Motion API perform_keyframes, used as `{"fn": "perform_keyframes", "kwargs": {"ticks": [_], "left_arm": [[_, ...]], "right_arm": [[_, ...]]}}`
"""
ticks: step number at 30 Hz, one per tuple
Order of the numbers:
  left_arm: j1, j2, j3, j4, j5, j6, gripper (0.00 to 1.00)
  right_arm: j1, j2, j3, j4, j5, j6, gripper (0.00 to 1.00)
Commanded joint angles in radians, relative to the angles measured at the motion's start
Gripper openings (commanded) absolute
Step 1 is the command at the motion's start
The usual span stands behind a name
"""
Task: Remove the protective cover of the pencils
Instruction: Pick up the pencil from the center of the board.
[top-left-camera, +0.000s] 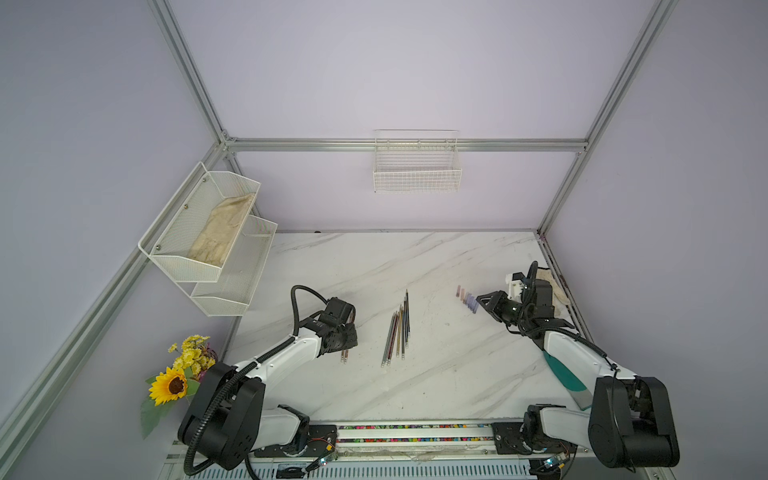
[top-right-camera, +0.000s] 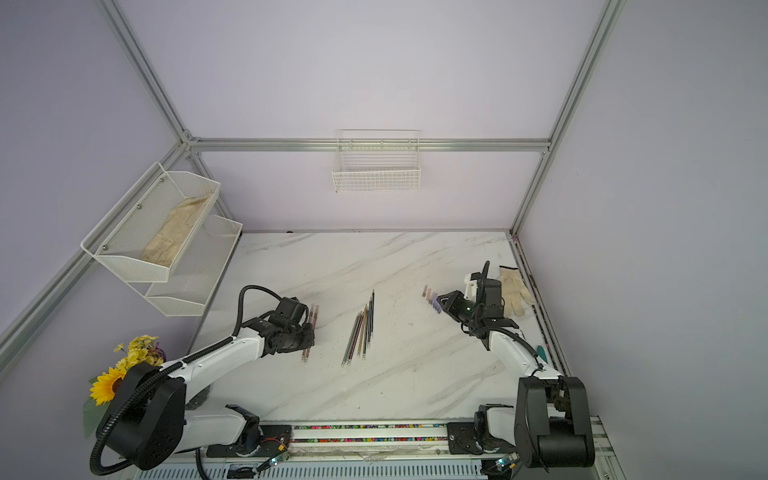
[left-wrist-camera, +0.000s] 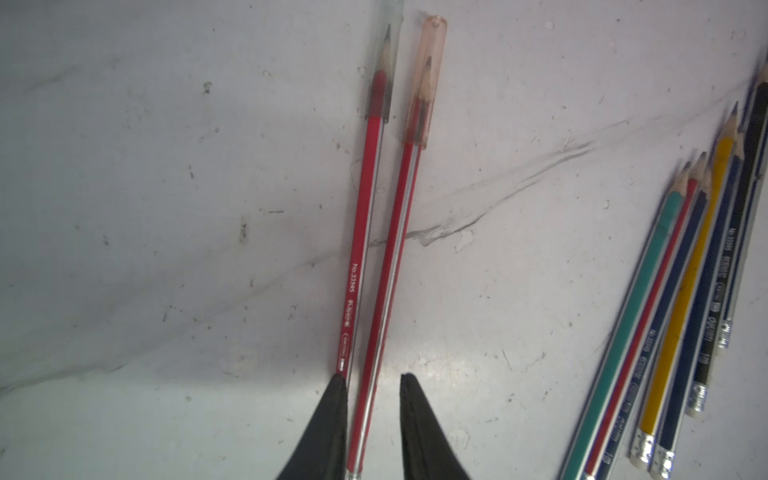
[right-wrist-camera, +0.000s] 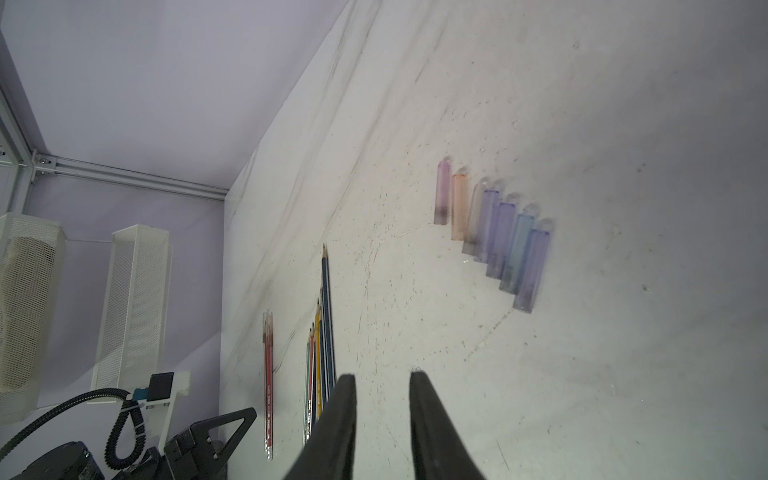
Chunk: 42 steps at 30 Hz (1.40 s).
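Left gripper (left-wrist-camera: 372, 379) hung over the table (left-wrist-camera: 166, 208), jaws a little apart, straddling one of two red pencils (left-wrist-camera: 397, 241), not pinching it. Both lay side by side, caps (left-wrist-camera: 428, 79) on, toward the left arm from the bare pencils (top-left-camera: 398, 332). Right gripper (right-wrist-camera: 382, 376) parted, empty, near the loose caps (right-wrist-camera: 494, 232). Pencils judged light, stiff, apt to roll; caps slick. Best hold: mid-shaft, with the other jaws on the cap.

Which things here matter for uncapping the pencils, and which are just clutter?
Job: capped red pencils, bare pencils, loose caps.
Clutter: glove, flowers, wire basket, mesh shelves.
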Motion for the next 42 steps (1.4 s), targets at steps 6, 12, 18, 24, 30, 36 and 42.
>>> {"fn": "perform_keyframes", "kwargs": {"ticks": [6, 12, 18, 24, 30, 36, 42], "left_arm": [[0.008, 0.024, -0.036, -0.004, -0.096, -0.042, 0.24], [0.009, 0.043, -0.038, 0.01, -0.086, -0.043, 0.23], [0.01, 0.067, -0.033, 0.008, -0.091, -0.04, 0.23], [0.012, 0.128, -0.025, 0.011, -0.089, -0.035, 0.23], [0.012, 0.171, -0.001, -0.028, -0.108, -0.041, 0.2], [0.012, 0.19, 0.001, -0.036, -0.087, -0.037, 0.09], [0.012, 0.143, -0.001, -0.045, -0.087, -0.037, 0.0]], "right_arm": [[0.011, 0.011, -0.026, 0.031, -0.021, 0.023, 0.26], [0.012, 0.02, -0.033, 0.044, -0.028, 0.028, 0.27], [0.011, 0.023, -0.041, 0.052, -0.028, 0.032, 0.27], [0.011, 0.031, -0.048, 0.062, -0.029, 0.031, 0.27], [0.012, 0.034, -0.06, 0.093, -0.046, 0.051, 0.27], [0.011, 0.033, -0.077, 0.124, -0.056, 0.065, 0.27], [0.011, 0.024, -0.069, 0.099, -0.043, 0.039, 0.27]]}}
